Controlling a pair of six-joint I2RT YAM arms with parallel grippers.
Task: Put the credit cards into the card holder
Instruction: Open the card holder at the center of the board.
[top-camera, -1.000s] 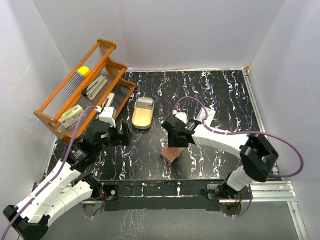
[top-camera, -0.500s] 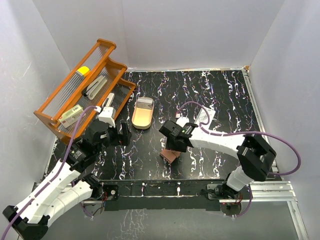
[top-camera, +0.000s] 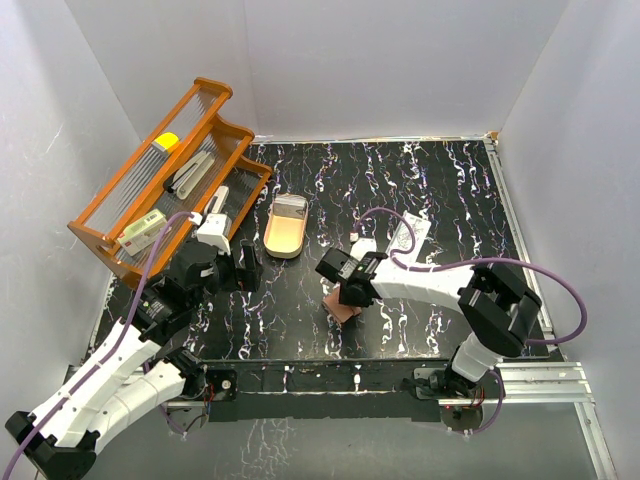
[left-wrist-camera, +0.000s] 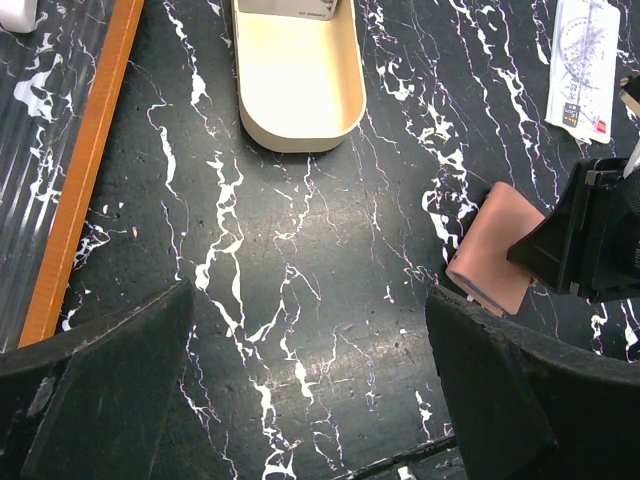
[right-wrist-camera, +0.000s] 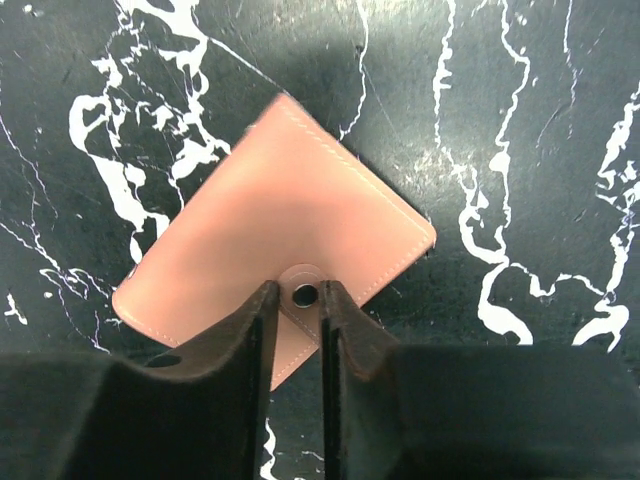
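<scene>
Marble table (top-camera: 450, 180): pink-tan card holder (right-wrist-camera: 270, 225) folded; R gripper (right-wrist-camera: 298, 302) pinches tab (right-wrist-camera: 304, 293), L gripper (left-wrist-camera: 305, 335) open.

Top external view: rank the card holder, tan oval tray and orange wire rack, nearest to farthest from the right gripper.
1. The card holder, at the fingertips of the right gripper, toward the near edge.
2. The tan oval tray, farther back and to the left.
3. The orange wire rack, far back-left corner.
</scene>
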